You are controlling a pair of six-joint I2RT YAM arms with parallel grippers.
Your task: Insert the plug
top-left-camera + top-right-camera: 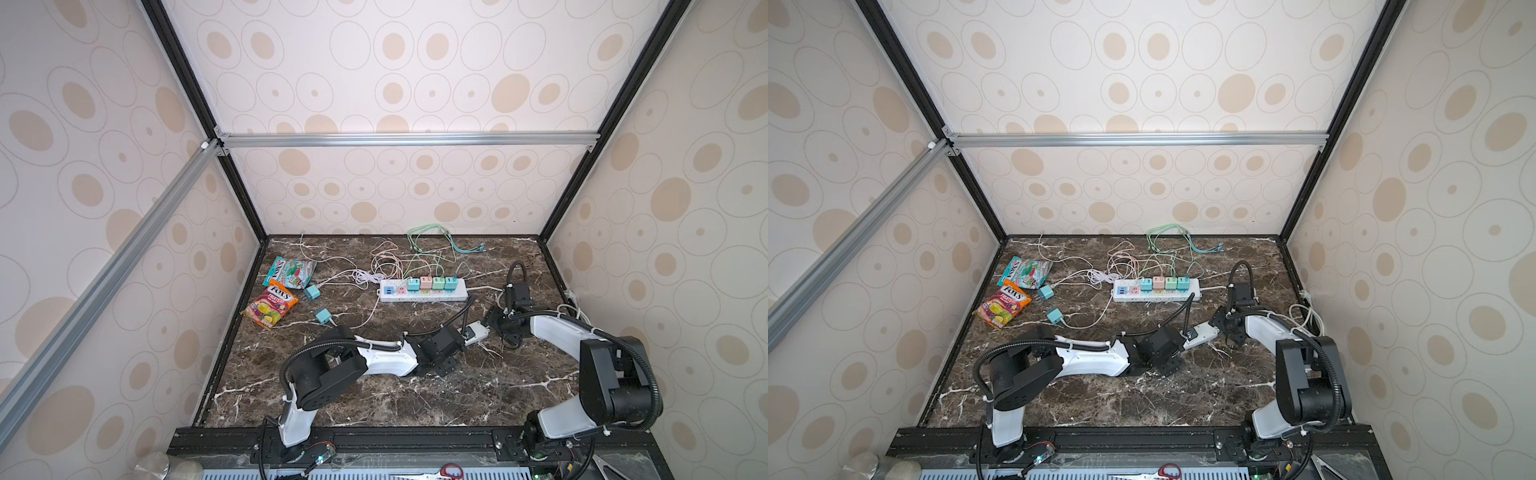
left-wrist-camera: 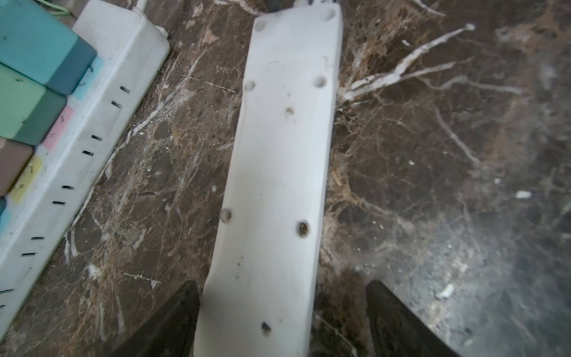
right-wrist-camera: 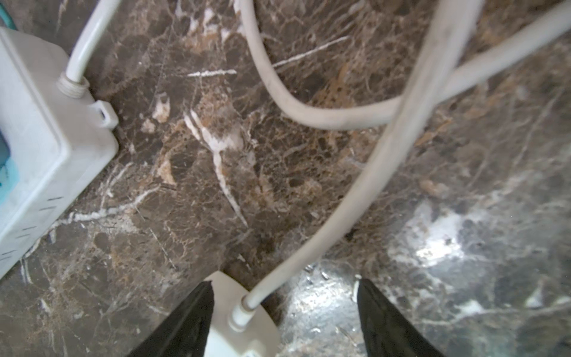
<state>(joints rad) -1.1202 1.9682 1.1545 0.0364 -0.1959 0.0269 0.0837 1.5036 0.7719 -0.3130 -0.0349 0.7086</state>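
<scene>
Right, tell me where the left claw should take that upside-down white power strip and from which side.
Take the power strip across its narrow width, squeezing the two long edges, coming in lengthwise at the end away from its cord. It is long and flat, screw-hole back up, so those edges probably give parallel faces. The open left claw straddles that end.

I am working in a robot lab booth. Metal frame bars (image 1: 407,139) hold up spotted paper walls (image 1: 415,62). The table (image 1: 415,399) is dark marble. The left arm (image 1: 386,359) and right arm (image 1: 555,328) stand on a black rail (image 1: 395,442).
</scene>
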